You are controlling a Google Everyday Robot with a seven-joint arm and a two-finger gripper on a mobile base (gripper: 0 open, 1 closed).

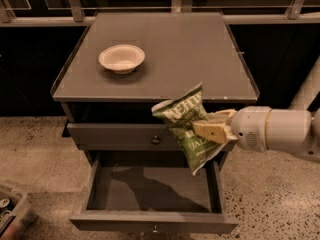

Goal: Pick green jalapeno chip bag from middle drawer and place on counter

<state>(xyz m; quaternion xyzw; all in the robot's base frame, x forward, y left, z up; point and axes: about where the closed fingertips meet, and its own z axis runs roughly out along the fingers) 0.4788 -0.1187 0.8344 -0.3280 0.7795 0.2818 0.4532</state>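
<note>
The green jalapeno chip bag [186, 126] hangs tilted in the air above the right side of the open middle drawer [150, 189], its top corner level with the counter's front edge. My gripper [207, 129] reaches in from the right and is shut on the bag's right side; one tan finger [214, 132] lies across its front. The drawer is pulled out and its inside shows nothing in it. The grey counter [165, 54] lies just behind and above the bag.
A cream bowl [121, 58] stands on the counter's left half. The shut upper drawer front with a knob [156, 140] is behind the bag. A container [11, 211] sits on the speckled floor at lower left. A railing runs behind the cabinet.
</note>
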